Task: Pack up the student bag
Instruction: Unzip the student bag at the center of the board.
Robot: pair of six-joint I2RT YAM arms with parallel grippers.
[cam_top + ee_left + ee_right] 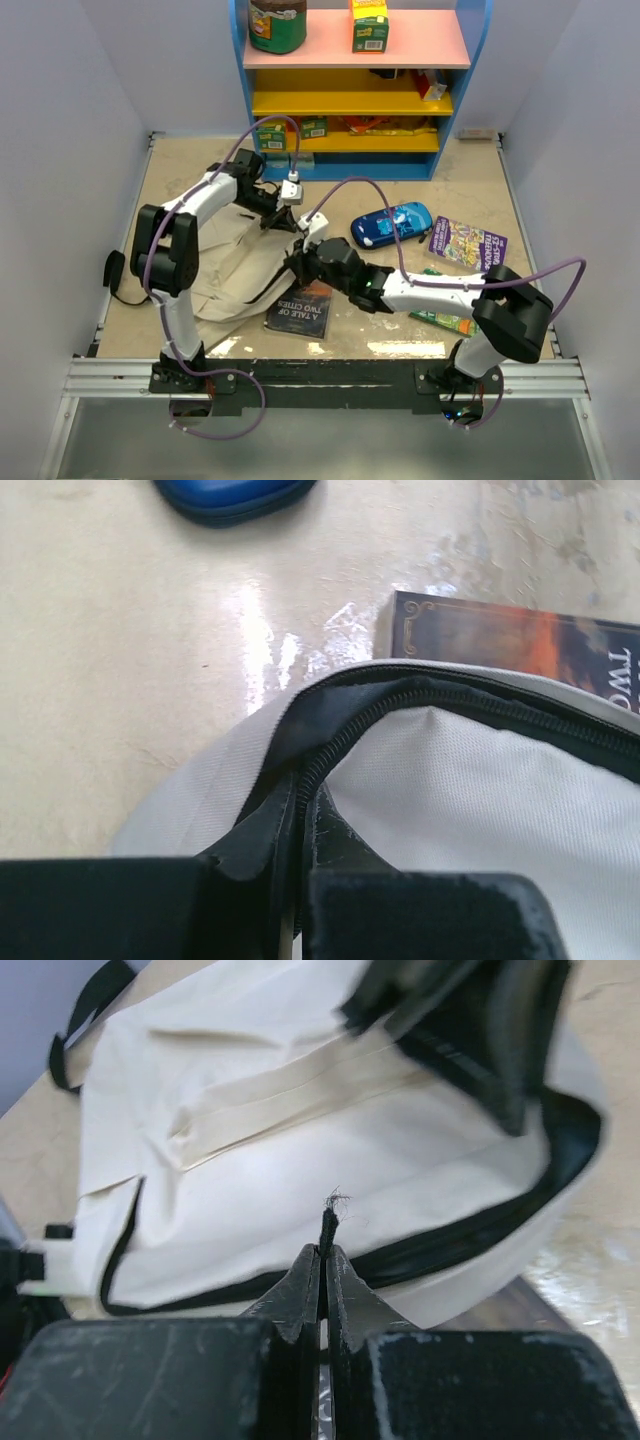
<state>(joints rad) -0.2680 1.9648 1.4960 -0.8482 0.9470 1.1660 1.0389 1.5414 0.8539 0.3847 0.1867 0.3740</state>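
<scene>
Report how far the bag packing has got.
Done: nothing looks packed. In hand: the left gripper is shut on the zipper rim of the student bag, and the right gripper on a black tab. Left: the Tale of Two Cities book, blue pencil case and purple book lie on the table.

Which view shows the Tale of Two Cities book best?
Top external: the book lies flat beside the student bag, its cover and title readable. Left wrist shows only one corner beyond the bag's zipper edge. Right wrist shows at most a dark sliver below the bag, too unclear to call.
</scene>
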